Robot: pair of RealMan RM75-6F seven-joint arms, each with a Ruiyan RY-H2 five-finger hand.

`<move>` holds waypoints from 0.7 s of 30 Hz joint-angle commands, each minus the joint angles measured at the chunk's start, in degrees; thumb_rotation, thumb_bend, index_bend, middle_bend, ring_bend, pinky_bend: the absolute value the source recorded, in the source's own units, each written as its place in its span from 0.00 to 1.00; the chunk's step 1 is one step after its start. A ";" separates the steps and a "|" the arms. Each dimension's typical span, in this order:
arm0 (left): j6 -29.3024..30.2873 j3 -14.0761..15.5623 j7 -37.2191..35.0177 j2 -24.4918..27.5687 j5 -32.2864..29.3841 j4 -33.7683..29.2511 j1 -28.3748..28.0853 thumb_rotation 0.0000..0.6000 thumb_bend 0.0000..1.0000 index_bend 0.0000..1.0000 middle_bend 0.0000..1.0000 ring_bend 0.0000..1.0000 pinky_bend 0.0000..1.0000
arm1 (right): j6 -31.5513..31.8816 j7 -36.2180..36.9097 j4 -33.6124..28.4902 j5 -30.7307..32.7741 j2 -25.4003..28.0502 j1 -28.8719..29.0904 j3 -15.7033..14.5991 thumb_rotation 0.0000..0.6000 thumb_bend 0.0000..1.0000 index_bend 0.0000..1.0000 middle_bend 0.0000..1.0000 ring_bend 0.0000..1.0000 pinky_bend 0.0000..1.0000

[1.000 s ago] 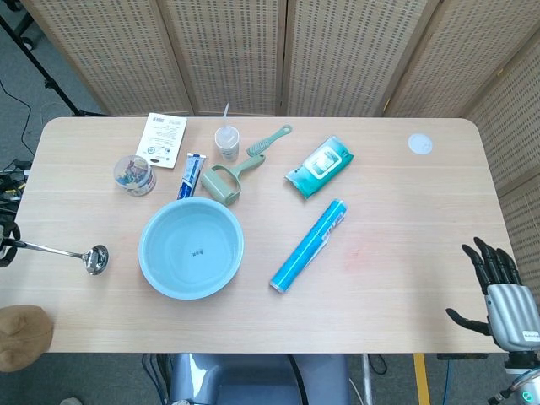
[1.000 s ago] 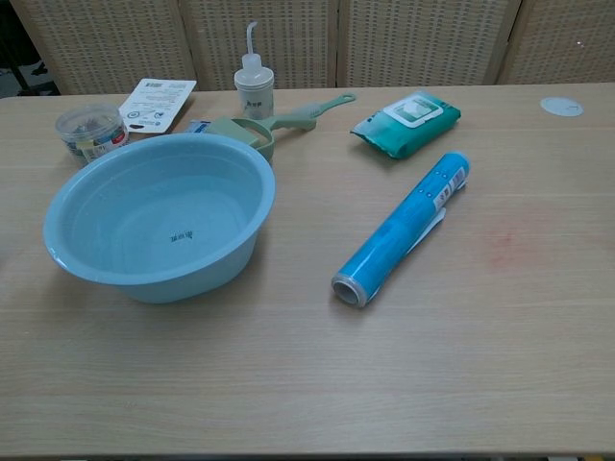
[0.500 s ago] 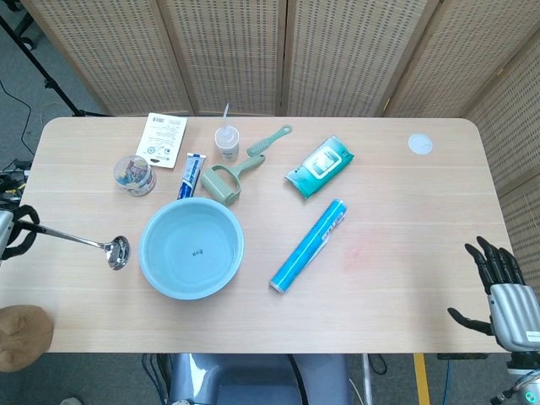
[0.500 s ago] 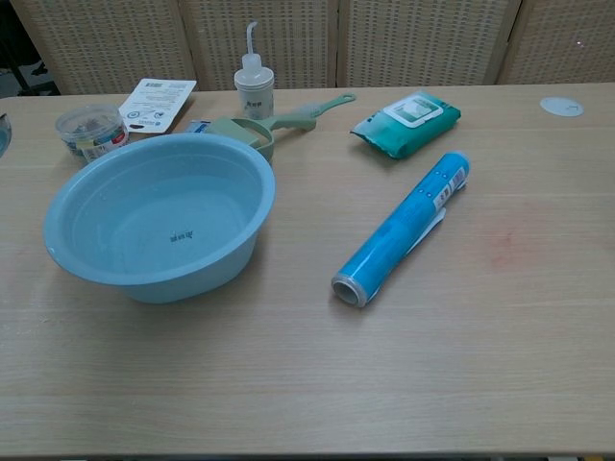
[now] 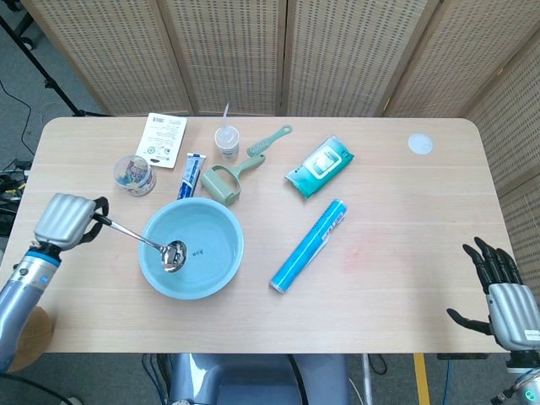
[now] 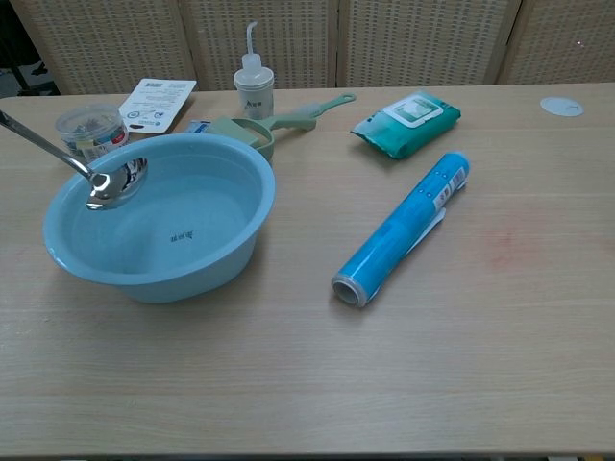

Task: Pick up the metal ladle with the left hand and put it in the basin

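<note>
Transfer of the metal ladle point(image 5: 142, 240) is nearly complete. One second ago the ladle was at the left edge of the worktop point(image 5: 396, 202), its bowl well left of the basin point(image 5: 191, 249); half a second ago the bowl was just beside the basin's left rim. Now, in the head view, the ladle bowl sits over the basin interior, left of centre, with the handle crossing the left rim up to the left hand point(image 5: 64, 222).

Left hand: fingers curled around the upper end of the handle, holding the ladle. The hand has moved in from the frame edge and is now fully on view beside the basin, over the worktop.

The chest view shows the ladle bowl point(image 6: 117, 182) at about rim height against the far inner wall. Whether it touches the basin cannot be told; it appears to be still carried clear of the bottom.

Right hand point(image 5: 496, 291): fingers spread, holding nothing, at the near right corner of the worktop, in the same place as in both earlier frames.

Status: the pick-up is done and the ladle is positioned over the target. Remaining steps, by judgement: lower the ladle bowl to the basin floor, release the handle, withdraw the left hand. The long handle will likely rest on the rim after release, so a low release is advisable.
</note>
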 commanded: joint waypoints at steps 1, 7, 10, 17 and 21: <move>-4.34 -0.66 8.40 -5.15 -7.45 0.80 -4.88 1.00 0.61 0.85 0.95 0.88 0.96 | -0.25 0.34 0.11 0.52 0.06 0.10 0.16 1.00 0.00 0.00 0.00 0.00 0.00; -6.97 -0.60 14.63 -8.46 -15.44 1.97 -8.78 1.00 0.61 0.86 0.95 0.88 0.96 | -0.38 0.77 0.10 1.10 0.25 0.19 0.44 1.00 0.00 0.00 0.00 0.00 0.00; -7.08 -0.36 17.62 -9.77 -18.56 2.26 -10.60 1.00 0.61 0.86 0.95 0.88 0.96 | -0.34 1.04 0.06 1.24 0.36 0.20 0.55 1.00 0.00 0.00 0.00 0.00 0.00; -6.25 1.17 25.72 -13.34 -26.14 2.67 -15.35 1.00 0.61 0.86 0.95 0.88 0.96 | -0.63 1.60 0.21 1.64 0.52 0.33 0.70 1.00 0.00 0.00 0.00 0.00 0.00; -5.55 2.20 29.69 -15.69 -30.11 3.67 -17.67 1.00 0.61 0.86 0.95 0.88 0.96 | -0.78 1.95 0.29 1.87 0.61 0.38 0.78 1.00 0.00 0.00 0.00 0.00 0.00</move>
